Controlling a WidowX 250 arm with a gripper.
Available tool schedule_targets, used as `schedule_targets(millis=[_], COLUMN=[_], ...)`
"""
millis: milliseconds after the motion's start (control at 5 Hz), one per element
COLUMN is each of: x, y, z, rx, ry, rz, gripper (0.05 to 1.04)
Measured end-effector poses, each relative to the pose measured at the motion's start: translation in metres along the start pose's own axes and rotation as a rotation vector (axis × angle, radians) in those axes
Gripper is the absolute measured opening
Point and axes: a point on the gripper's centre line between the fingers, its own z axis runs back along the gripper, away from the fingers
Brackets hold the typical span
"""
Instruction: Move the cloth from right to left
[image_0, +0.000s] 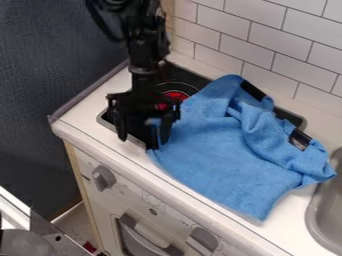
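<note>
At the far left of my camera view stands a dark blue-grey textured panel (50, 95); low in that corner, part of a round grey object (27, 243) shows. Next comes the pale toy-kitchen counter (97, 117), with a grey round knob (103, 177) on its front below; my black robot arm (148, 47) comes in from the top edge, left of the middle, and hangs down over the left part of a black recessed stovetop (190, 77); a glowing red burner ring (175, 95) shows just right of the arm.

My black two-finger gripper (139, 142) is spread apart, its tips pointing down near the counter's front edge; the right-hand finger stands against the left edge of the soft blue towelling cloth (220, 145), while the left-hand finger is apart from it. The cloth lies mainly to the right of the gripper, rumpled across the stovetop and the counter; it is bunched in thick folds toward the back and right, and flatter at the front; two glossy black patches (299, 139) show among those folds.

Below, on the white front, I see a grey oven handle (150, 235) and a second grey knob (202, 240); white rectangular tiles (270, 42) line the wall behind; at the right edge, a grey metal sink (314, 215) sits beside the cloth.
</note>
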Motion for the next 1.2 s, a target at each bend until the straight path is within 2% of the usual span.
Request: schedule_targets(millis=[400, 600, 800, 1000, 1200], x=[0.01, 0.01, 0.006, 0.001, 0.005], y=[-0.006, -0.008, -0.006, 0.002, 0.018], z=[-0.008, -0.008, -0.007, -0.006, 0.012], rx=[0.043, 0.045, 0.043, 0.088, 0.073], ry=[0.04, 0.038, 0.022, 0.056, 0.015], rz=[-0.003, 0.003, 0.013, 0.028, 0.06], gripper=[0.38, 0.181, 0.076, 0.053, 0.053])
